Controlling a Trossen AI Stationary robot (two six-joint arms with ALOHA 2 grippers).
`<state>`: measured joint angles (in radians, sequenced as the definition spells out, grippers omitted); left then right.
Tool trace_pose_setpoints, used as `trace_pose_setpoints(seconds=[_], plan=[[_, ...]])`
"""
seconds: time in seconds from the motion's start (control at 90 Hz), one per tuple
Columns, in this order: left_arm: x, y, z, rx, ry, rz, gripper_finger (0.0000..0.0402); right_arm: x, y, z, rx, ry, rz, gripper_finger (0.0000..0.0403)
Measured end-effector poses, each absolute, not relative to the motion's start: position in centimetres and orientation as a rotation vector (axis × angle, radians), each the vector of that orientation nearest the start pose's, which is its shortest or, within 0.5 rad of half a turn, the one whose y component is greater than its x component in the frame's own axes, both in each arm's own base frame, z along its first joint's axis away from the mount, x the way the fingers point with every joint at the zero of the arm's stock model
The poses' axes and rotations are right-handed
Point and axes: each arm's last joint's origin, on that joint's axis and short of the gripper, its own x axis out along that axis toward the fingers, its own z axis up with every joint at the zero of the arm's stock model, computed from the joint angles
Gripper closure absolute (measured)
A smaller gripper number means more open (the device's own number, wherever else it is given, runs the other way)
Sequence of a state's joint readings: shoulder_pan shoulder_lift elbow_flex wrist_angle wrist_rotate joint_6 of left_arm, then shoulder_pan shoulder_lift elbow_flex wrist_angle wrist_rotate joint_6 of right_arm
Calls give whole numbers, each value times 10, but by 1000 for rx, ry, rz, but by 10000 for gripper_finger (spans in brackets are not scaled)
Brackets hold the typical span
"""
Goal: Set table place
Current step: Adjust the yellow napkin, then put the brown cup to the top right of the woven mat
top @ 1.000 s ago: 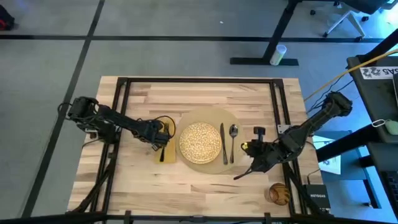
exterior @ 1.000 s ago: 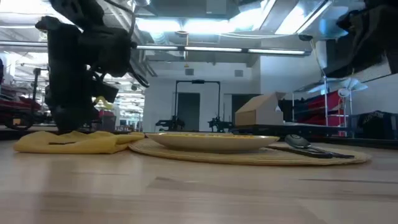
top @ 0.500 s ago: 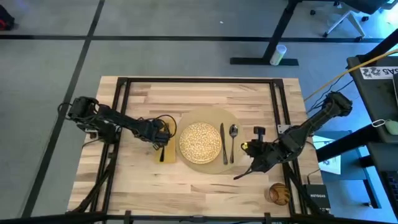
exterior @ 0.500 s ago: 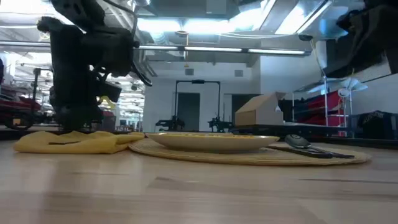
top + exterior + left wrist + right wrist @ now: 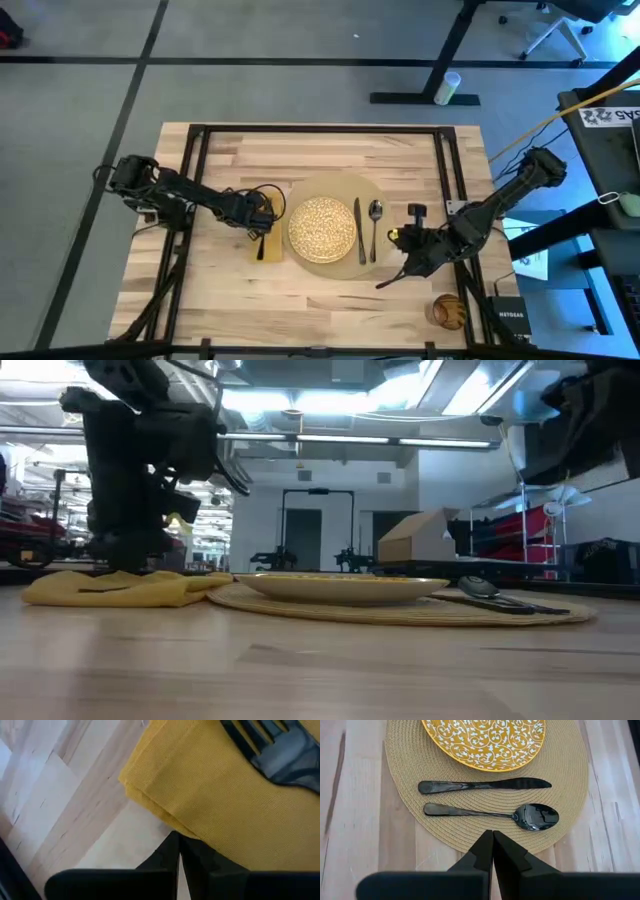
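Note:
The place, a round tan mat (image 5: 338,190), lies on the light-wood table (image 5: 330,155). On it are a speckled yellow plate (image 5: 322,228), a dark knife (image 5: 485,785) and a dark spoon (image 5: 490,813). Left of the mat lies a mustard napkin (image 5: 225,805) with a dark fork (image 5: 280,745) on it. My left gripper (image 5: 260,211) is shut and low over the napkin's far end, its tips (image 5: 178,840) at the napkin's left edge. My right gripper (image 5: 493,837) is shut and hovers just right of the mat (image 5: 395,240). My left gripper's shut fingers (image 5: 170,851) slant down from the table's left side to the napkin's left edge (image 5: 165,820), near its far corner. I cannot tell whether they touch the cloth. The napkin lies flat on the table.
Black frame rails (image 5: 195,170) run over the table's left, right and far sides. A brown round object (image 5: 448,312) sits near the front right corner. Bare wood lies along the near edge (image 5: 300,300) and the far strip.
My left gripper has crept a little toward the plate, over the napkin's far end, and now covers the fork's tines in the high view. Napkin, fork and mat lie where they were.

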<state>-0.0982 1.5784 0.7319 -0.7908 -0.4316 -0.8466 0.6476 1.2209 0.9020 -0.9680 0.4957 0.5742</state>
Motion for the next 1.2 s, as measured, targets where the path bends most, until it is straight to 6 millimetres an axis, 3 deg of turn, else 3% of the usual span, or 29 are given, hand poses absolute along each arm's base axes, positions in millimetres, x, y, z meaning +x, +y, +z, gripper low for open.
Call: trace_pose_setpoints(seconds=[0.367, 0.611, 0.922, 1.2], plan=[[222, -4, 132, -194, 1334, 882, 402, 174, 114, 242, -179, 1052, -179, 403], [215, -4, 156, -227, 1239, 872, 402, 173, 114, 242, -188, 1061, -171, 403], [202, -24, 191, -280, 1060, 736, 402, 158, 115, 245, -57, 1292, 100, 381], [204, -46, 203, -280, 948, 580, 402, 152, 121, 246, 122, 1452, 279, 337]])
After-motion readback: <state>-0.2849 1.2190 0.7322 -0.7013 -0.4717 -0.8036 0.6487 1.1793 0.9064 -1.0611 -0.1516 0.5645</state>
